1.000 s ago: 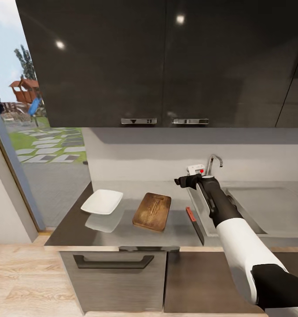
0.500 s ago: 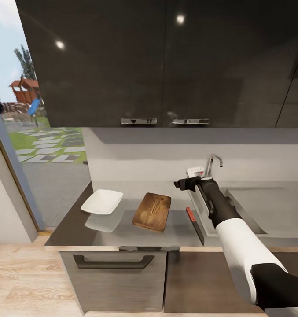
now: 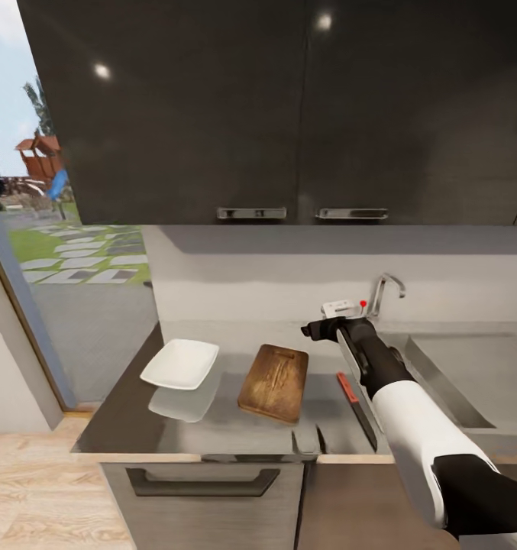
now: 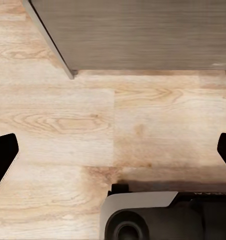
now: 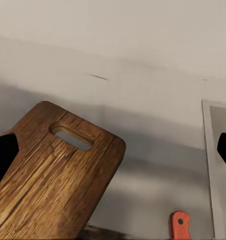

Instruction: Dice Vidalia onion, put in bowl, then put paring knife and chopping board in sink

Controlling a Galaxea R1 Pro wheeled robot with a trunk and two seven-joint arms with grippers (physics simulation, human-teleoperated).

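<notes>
Black-and-white right arm (image 3: 411,412) stretched over countertop (image 3: 136,412) | jaws wide, empty | left jaws wide above floor (image 4: 58,125)

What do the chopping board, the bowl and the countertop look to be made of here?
The chopping board looks like brown wood with a matte finish: its grain lines show plainly in the right wrist view. The bowl looks like white glazed ceramic, though smooth plastic is possible. The countertop looks like polished grey stone or laminate: it mirrors the bowl.

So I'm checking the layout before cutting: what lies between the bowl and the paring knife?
In the head view, the chopping board lies on the countertop between the bowl and the paring knife.
</notes>
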